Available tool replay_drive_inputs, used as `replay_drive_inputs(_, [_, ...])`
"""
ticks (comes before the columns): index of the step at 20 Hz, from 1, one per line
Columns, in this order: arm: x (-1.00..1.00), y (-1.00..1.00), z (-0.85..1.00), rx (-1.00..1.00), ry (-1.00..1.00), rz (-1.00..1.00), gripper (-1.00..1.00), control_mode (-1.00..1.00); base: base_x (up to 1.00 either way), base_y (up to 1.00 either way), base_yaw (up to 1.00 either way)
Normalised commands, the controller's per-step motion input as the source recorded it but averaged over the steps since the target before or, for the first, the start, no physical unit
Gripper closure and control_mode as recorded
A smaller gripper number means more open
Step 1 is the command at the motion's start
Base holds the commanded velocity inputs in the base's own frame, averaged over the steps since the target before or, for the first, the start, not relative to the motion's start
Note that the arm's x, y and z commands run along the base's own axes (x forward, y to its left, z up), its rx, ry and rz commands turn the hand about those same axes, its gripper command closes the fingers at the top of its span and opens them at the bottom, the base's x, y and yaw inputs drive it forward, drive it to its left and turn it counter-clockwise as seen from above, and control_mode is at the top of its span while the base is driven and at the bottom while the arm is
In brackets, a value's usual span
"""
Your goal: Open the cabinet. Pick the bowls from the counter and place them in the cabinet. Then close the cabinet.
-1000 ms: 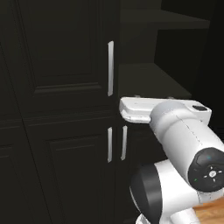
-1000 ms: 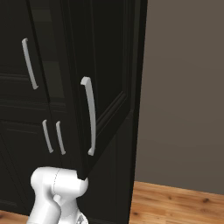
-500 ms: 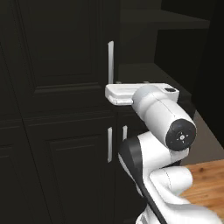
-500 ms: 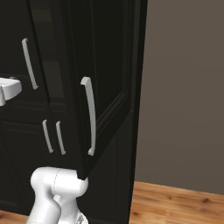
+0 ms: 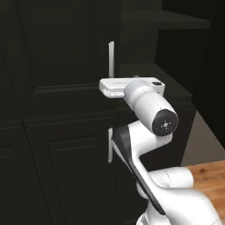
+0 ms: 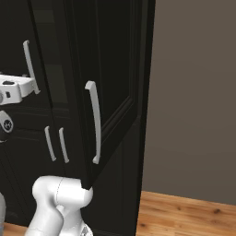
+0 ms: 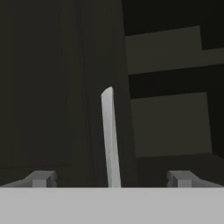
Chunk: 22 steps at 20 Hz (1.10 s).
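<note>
Swung leftward since a second ago: hand and gripper (image 7: 111, 179) now level with the lower part of the left door's long white handle (image 5: 111, 59), where before they hung further right, off the door edge. No change in the doors or in the camera's standpoint.

Cabinet (image 5: 57, 88) tall, black, panelled; left door shut, right door (image 6: 110, 87) swung wide out toward the base, its own long white bar handle (image 6: 94, 120) facing the right base camera. Dark inner shelves (image 5: 162, 22) bared beyond the left door's edge, nothing made out on them. Left handle upright between the two grey finger tips (image 7: 41, 178) in the hand view, nearer the middle than either tip, touched by neither. Jaws spread wide, pinching nothing.

Below, shorter white handles (image 6: 55, 144) on the lower doors, side by side. Further out, plain grey wall (image 6: 193, 92) and wood-plank floor (image 6: 184, 214). No brand, label or writing legible anywhere.
</note>
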Motion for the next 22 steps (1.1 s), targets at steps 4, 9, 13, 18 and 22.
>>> replay_drive_inputs(4, [0.63,0.00,0.00,0.00,0.02,0.00,-1.00,-1.00,0.00,0.00,0.00])
replay_drive_inputs(9, [0.76,0.03,-0.02,0.00,0.04,0.00,-1.00,-1.00,0.00,0.00,0.00])
replay_drive_inputs(13, [0.85,0.12,-0.14,0.00,0.01,0.00,-1.00,-1.00,0.00,0.00,0.00])
replay_drive_inputs(18, [0.87,0.24,-0.23,-0.02,0.00,0.00,-1.00,-1.00,0.00,0.00,0.00])
replay_drive_inputs(22, [0.96,0.30,-0.29,-0.04,0.00,0.00,-1.00,-1.00,0.00,0.00,0.00])
